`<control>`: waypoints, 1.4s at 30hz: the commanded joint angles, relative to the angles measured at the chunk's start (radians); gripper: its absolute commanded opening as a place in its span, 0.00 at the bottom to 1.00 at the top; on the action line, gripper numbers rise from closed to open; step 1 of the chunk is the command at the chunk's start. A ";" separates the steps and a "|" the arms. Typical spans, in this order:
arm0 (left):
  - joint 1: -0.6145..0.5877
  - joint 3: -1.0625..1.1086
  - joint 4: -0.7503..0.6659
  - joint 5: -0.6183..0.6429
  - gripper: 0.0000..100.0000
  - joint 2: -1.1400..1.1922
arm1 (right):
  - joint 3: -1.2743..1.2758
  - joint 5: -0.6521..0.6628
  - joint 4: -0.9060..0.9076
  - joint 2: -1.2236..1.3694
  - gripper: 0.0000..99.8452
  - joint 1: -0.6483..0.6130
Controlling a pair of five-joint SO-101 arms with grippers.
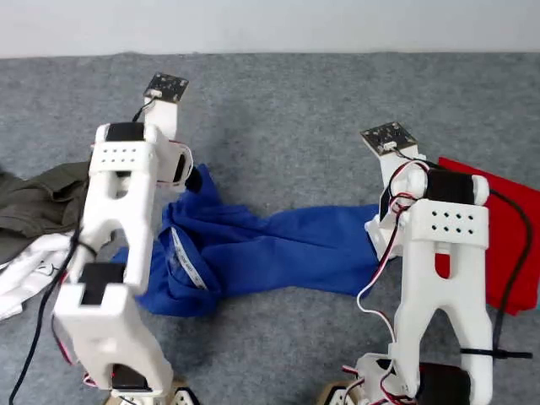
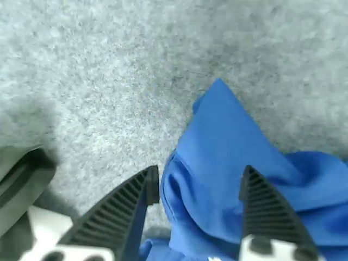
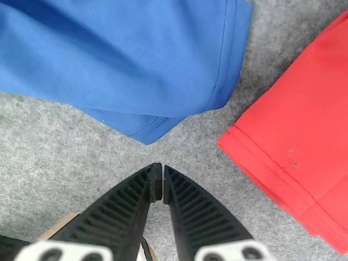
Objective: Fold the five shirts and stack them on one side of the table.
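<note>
A rumpled blue fabric shirt [image 1: 278, 249] is lying across the middle of the grey felt surface [image 1: 295, 118], the left gripper [image 2: 200, 174] hanging spread apart around its bunched left end, the right gripper [image 3: 163, 171] sitting pressed together and empty by its right hem, so a pinch could be catching several layers and dragging the unheld cloth.

A grey, fuzzy carpet [image 1: 295, 110] lies under everything here, and a plain pale wall [image 1: 270, 25] runs along its far side.
</note>
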 commanded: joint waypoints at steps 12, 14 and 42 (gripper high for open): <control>0.052 -0.638 0.405 -0.041 0.11 0.559 | 0.049 -0.011 -0.088 -0.041 0.01 -0.001; 0.051 -0.687 0.408 -0.052 0.02 0.578 | 0.049 -0.012 -0.108 -0.041 0.01 -0.001; -0.167 -0.331 0.387 0.032 0.01 0.020 | -0.143 -0.014 -0.262 0.312 0.01 -0.188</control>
